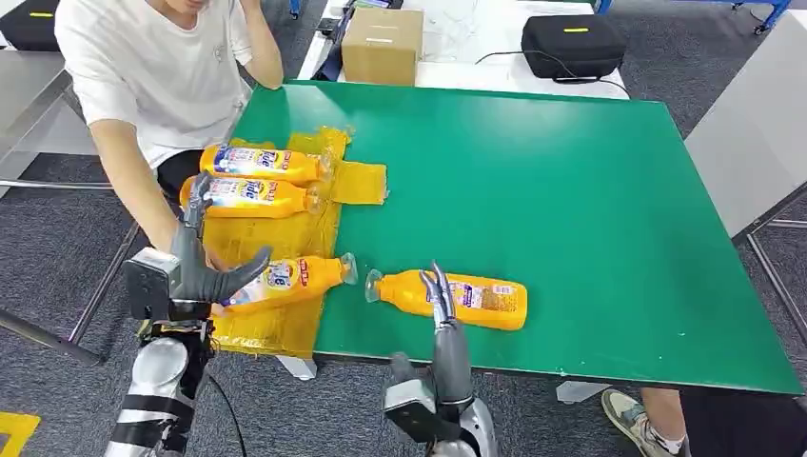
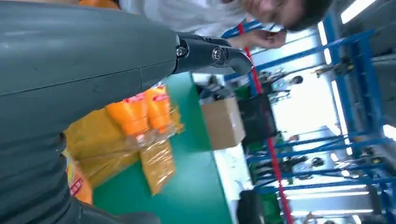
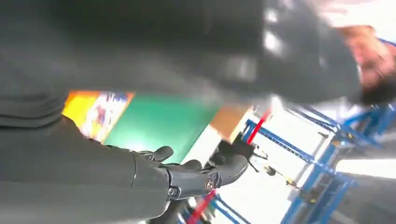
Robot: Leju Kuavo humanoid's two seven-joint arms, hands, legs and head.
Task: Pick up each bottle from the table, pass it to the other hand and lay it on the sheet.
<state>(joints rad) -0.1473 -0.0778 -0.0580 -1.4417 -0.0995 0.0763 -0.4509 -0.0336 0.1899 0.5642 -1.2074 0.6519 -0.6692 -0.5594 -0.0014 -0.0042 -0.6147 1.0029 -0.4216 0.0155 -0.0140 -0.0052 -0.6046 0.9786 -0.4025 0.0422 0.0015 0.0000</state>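
Right robot hand (image 1: 441, 303) spread over the Tide bottle (image 1: 455, 297) on the green worktop (image 1: 571, 190); off-centre grasp risks rolling it away

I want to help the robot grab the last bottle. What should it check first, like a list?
1. Bottle on the bare table lying within reach of the right hand: ok.
2. Right hand holding nothing: ok, by the head view.
3. Left hand free to take the bottle: cannot tell, it sits over the nearest sheet bottle.
4. Room left on the yellow sheet: ok.
5. Person's arm away from the sheet: not ok.
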